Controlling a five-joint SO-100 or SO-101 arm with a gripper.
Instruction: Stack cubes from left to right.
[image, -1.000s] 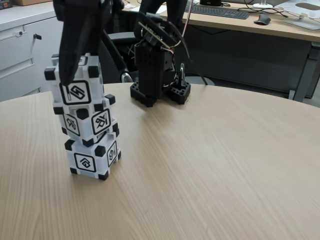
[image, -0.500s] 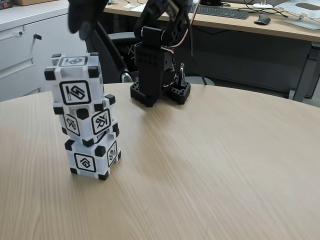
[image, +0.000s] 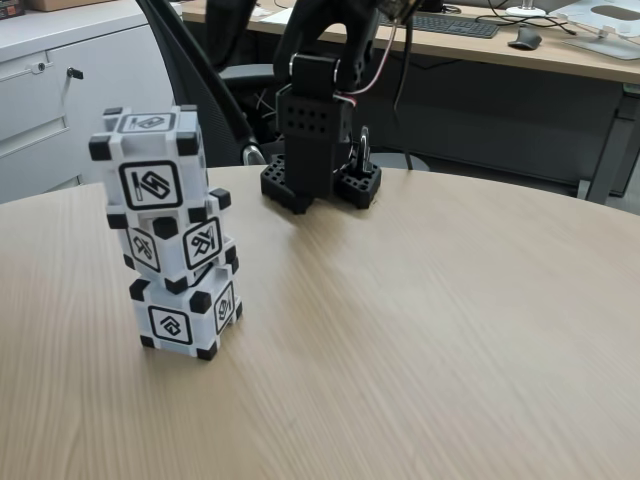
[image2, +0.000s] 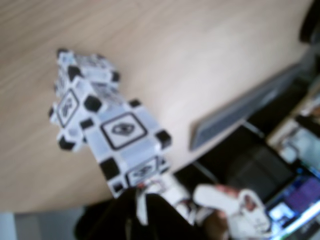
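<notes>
Three cubes (image: 172, 232) stand stacked on the table (image: 420, 320), below the claw in the wrist view; claw is closed

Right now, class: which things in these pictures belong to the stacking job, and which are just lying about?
Belong to the job:
top cube
middle cube
bottom cube
table the stack stands on

Just lying about:
keyboard
mouse
office chair
white cabinet
</notes>
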